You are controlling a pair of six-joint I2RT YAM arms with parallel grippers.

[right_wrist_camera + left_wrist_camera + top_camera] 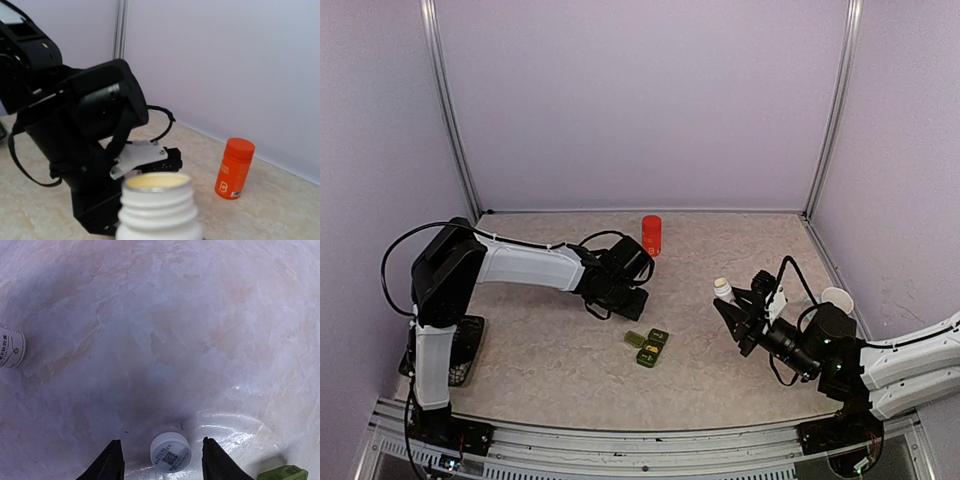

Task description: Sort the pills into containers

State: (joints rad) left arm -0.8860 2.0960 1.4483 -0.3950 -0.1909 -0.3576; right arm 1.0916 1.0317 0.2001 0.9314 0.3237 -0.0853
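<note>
- Lilac walls (640,100) are closing in a beige marbled table (550,370) on three sides, and both arms are reaching over it from the near edge.
- The green containers (650,348) are lying flat near the middle of the table, a little toward the near edge. A paler green flap is sticking out on their left side. I cannot tell which lids are open.
- The left claw (625,300) is hanging low over the table, just beyond the containers and not touching them.
- In the left wrist view, the left claw (161,440) is standing open. Its two black fingers (112,462) are sitting on either side of a white cap (170,451) with a printed code on it, and a gap is showing on each side.
- A corner of the containers (282,473) is peeking in at the bottom right of that view.
- The right claw (732,305) is gripping a white bottle (723,290) and holding it upright, to the right of the containers and well apart from them.
- In the right wrist view, the white bottle (157,210) is standing uncapped, and something pale yellow is showing in its mouth.
- An orange bottle (651,235) is standing upright near the far edge, around the middle.
- A pale cup (837,298) is sitting near the right edge.
</note>
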